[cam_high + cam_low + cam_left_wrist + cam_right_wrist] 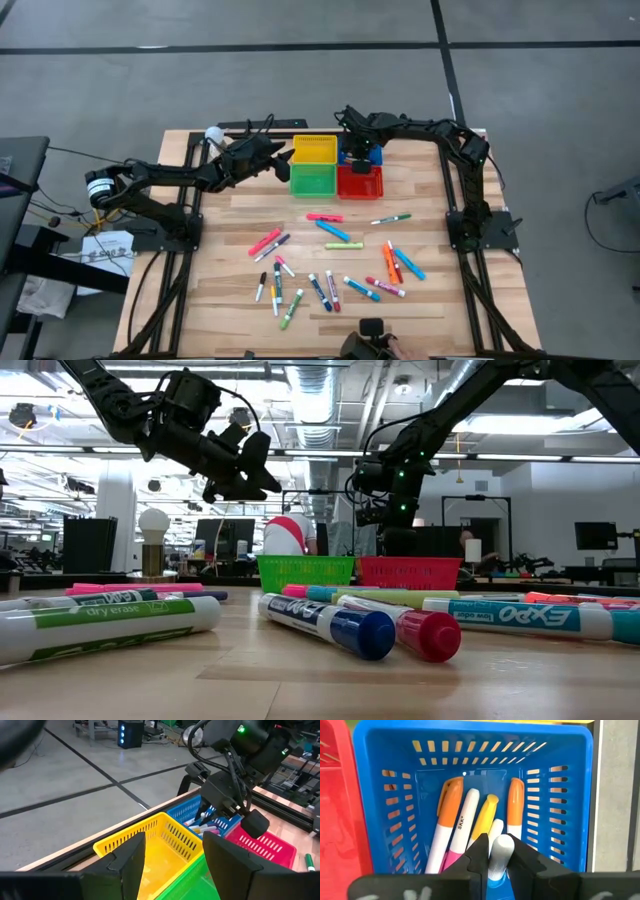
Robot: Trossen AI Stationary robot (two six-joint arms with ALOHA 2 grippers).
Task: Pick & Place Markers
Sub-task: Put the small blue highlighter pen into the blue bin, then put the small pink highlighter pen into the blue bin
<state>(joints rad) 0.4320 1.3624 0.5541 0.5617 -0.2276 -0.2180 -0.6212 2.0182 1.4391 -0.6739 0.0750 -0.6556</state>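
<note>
Several markers (333, 231) lie loose on the wooden table's near half, and they fill the foreground of the low view (330, 622). Four baskets stand at the far middle: yellow (314, 150), green (312, 181), red (362, 185) and blue (470, 755). Inside the blue basket lie several markers (451, 815) with orange, white and yellow ends. My right gripper (500, 857) hangs over the blue basket, shut on a blue marker with a grey-white end (501, 847). My left gripper (175, 865) hovers open above the yellow basket's left edge (284, 158), with nothing between its fingers. My right gripper pinches the blue marker between its two fingers, just behind the marker's grey-white end (499, 862), which sticks out past the fingertips. The fingers come steeply from above, pointing down into the blue basket. The marker runs along the fingers, above the markers lying in the basket.
The four baskets stand close together in a square near the table's far edge. Dark frame rails (470, 240) run along the table's left and right sides. In the low view, the room behind holds desks and screens.
</note>
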